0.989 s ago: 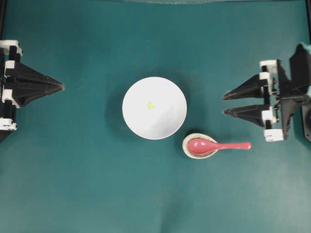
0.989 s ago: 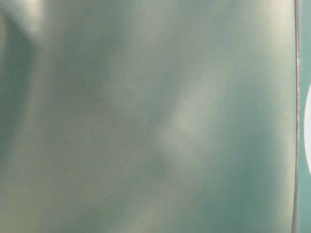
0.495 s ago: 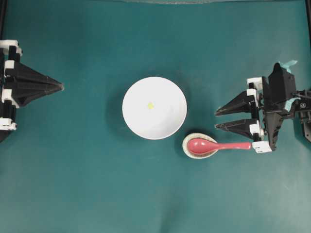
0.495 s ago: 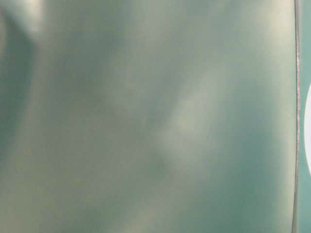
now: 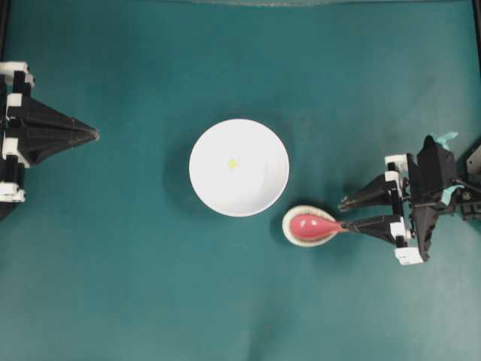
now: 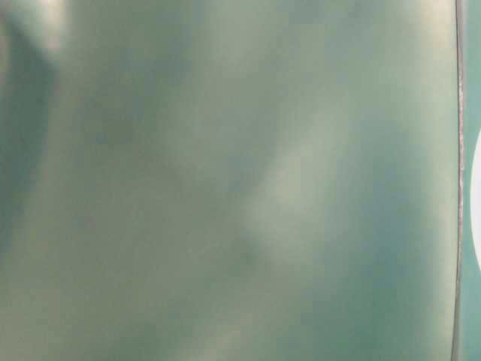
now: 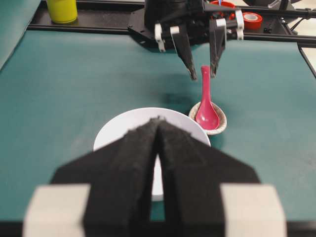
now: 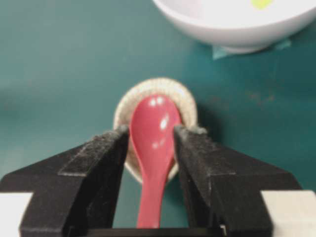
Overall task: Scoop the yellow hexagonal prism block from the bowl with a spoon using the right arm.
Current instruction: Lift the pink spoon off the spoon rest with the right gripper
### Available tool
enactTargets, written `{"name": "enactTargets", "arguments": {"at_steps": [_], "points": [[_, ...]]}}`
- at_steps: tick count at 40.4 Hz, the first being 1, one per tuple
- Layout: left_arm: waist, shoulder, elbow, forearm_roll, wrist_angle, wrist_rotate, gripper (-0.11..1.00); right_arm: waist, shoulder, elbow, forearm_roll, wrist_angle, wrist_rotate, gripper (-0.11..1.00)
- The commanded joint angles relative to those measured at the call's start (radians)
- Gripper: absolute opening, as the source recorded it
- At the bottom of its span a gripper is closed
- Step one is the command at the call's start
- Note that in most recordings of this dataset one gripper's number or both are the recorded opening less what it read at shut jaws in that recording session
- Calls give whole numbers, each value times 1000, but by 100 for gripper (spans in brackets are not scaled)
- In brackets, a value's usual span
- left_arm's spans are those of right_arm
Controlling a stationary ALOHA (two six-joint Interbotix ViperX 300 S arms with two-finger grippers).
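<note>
Pink-red spoon (image 8: 153,148) lies between the wide-spread fingers of the right gripper (image 8: 152,136), ungrasped; left gripper (image 7: 158,123) pinched together.

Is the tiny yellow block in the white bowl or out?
In: the tiny yellow block lies on the white bowl's floor, near its centre.

Both arms are matte black. Nearest the white bowl (image 5: 239,167), each ends in a pair of long black fingers tapering to points, their inner faces lined with rough, grainy black padding. Behind the fingers of the right gripper (image 5: 347,213) sit white blocky carriage parts on a black body, with teal tape tabs on the side away from the bowl. The left gripper (image 5: 94,135) shows the same white blocks behind black wedge-shaped fingers, but no teal tape.
</note>
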Motion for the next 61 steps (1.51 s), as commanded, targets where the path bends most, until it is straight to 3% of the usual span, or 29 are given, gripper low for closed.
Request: {"name": "enactTargets", "arguments": {"at_steps": [1,15,46,61], "points": [[3,5,-28,3,-5,0,-1,38,57,-14,32,-69,-2,48],[3,5,-28,3,-5,-2,-1,110,179,-26,103,-150,-2,48],[3,5,-28,3,-5,0,-1,112,186,3,103,-133,-48,47],[3,6,-26,3,-5,0,-1,112,186,8,101,-133,-54,38]]}}
